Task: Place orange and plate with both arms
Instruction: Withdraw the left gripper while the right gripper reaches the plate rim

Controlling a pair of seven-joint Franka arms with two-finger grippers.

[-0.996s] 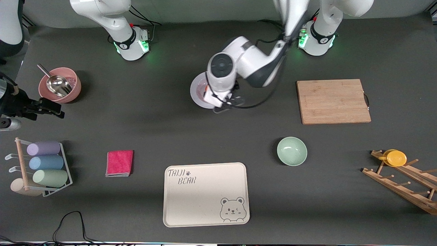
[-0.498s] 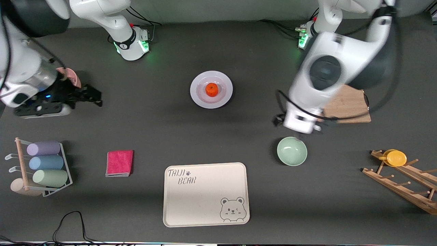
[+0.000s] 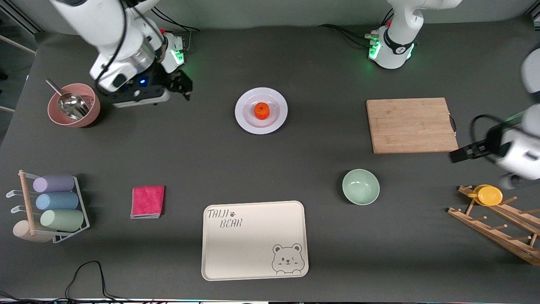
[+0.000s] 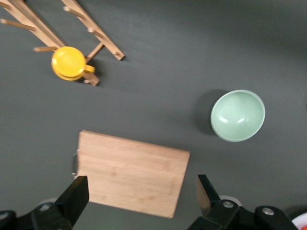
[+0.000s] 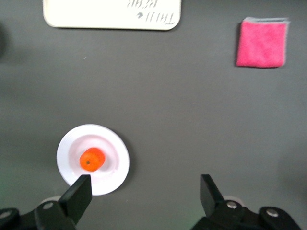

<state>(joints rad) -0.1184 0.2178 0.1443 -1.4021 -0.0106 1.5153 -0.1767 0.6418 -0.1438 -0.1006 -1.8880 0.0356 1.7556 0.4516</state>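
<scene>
A: Plate [image 3: 245,121] is sitting on the bare table mid-way between the two bases, nearer the bases than the cream tray [image 3: 255,266]. Orange [image 3: 262,110] is resting in its well, roughly centred. Nothing is touching either one.

B: Arms, largest items first?

A: Right gripper [image 3: 179,86] is hanging over the table between the pink bowl [image 3: 93,110] and the plate, toward the right arm's end. Right wrist view is showing its fingers [image 5: 76,199] spread wide and holding nothing. Left gripper [image 3: 468,153] is hanging over the table just off the cutting board [image 3: 411,124], above the wooden rack [image 3: 498,228] area; left wrist view is showing its fingers [image 4: 74,199] spread apart too, also holding nothing.

B: Step in hand?

A: Judging: fruit is looking placed, so the plate is looking like the next thing to handle. Doing it well is meaning pinching the wide rim from the side facing that arm, keeping the plate level so the orange is not rolling off, and moving slowly.

B: Relation of plate to tools?

A: Plate is lying well apart from both grippers; right one is the nearer, left one is much farther, with the board in between.
</scene>
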